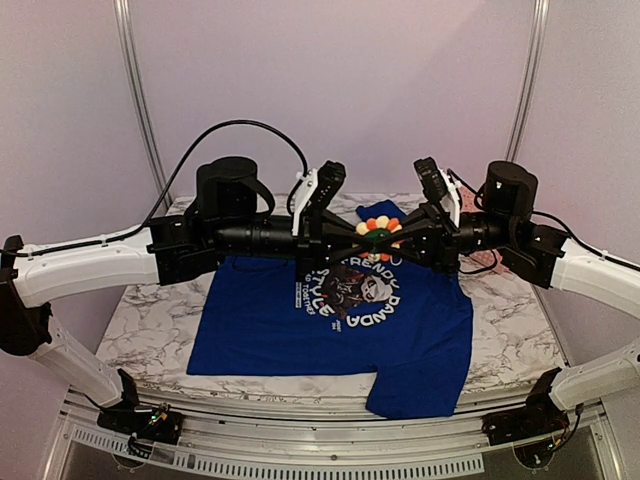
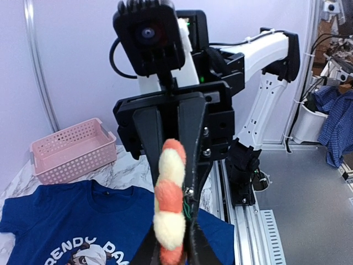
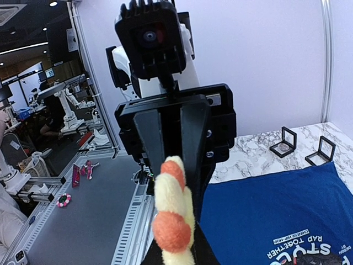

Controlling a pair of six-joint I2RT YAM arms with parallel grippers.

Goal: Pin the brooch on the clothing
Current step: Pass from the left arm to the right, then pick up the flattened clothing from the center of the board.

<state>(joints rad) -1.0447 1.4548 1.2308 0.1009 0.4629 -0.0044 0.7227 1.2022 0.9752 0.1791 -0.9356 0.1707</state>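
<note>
The brooch (image 1: 378,228), a fuzzy flower of yellow and orange petals, hangs in the air above the chest print of the clothing (image 1: 300,330), a blue panda T-shirt spread flat on the table. My left gripper (image 1: 364,232) comes in from the left and is opening to let go of the brooch (image 2: 168,204). From the right, my right gripper (image 1: 394,234) meets it head-on, its fingers closed against the same brooch (image 3: 174,210). Both wrist views show the brooch edge-on, with the other gripper straight behind it. The clothing (image 2: 55,215) (image 3: 276,210) lies below.
The table (image 1: 160,320) is marbled white. A pink basket (image 2: 71,149) stands at its back right, two small black square boxes (image 3: 284,142) at the back left. One sleeve of the shirt hangs over the near table edge.
</note>
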